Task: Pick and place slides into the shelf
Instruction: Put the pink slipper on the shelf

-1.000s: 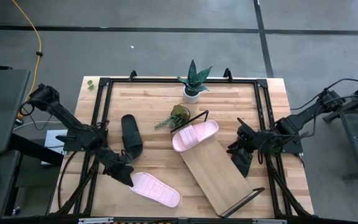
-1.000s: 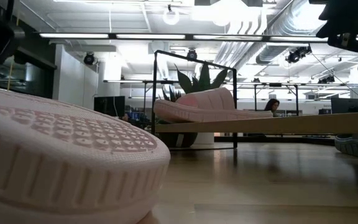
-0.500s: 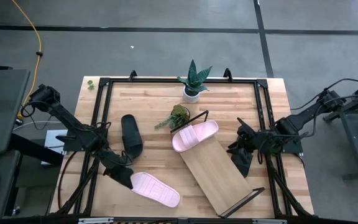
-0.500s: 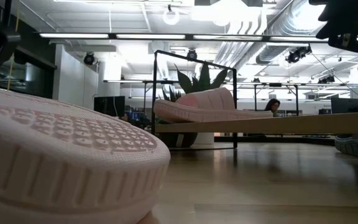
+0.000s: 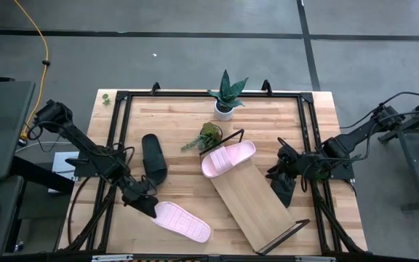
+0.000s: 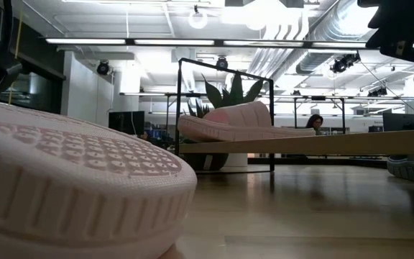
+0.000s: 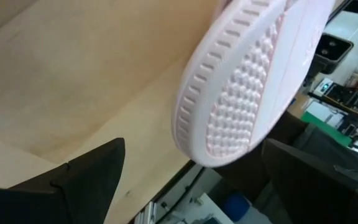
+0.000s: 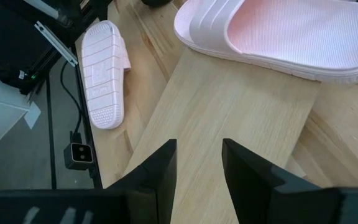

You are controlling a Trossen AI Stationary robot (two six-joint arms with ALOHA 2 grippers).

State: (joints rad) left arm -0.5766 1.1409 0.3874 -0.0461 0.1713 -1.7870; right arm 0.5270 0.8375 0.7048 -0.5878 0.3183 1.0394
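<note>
As the left pincer (image 5: 145,204) edges a touch closer to the heel of the loose pink slide (image 5: 181,221) at about seven o'clock on the table (image 5: 173,124), its fingers (image 7: 73,180) stand wide apart with the slide's dimpled heel between them and nothing gripped, so the pickup looks imminent but not yet made; over the past second the arm has crept toward the sandal while every slide has stayed where it lay. One pink slide (image 5: 228,158) already rests on the upper end of the shelf (image 5: 257,200), the light board slanting from the centre toward five o'clock. A black slide (image 5: 153,157) lies flat at about nine o'clock, just inside the left arm, and another black slide (image 5: 284,191) sits at the shelf's three o'clock side beneath the right pincer (image 5: 285,177), which hangs unmoved there, its fingers (image 8: 160,168) parted by a narrow gap and empty. Two potted plants (image 5: 226,96) stand toward twelve o'clock, clear of the work. By this reckoning one of four is shelved
</note>
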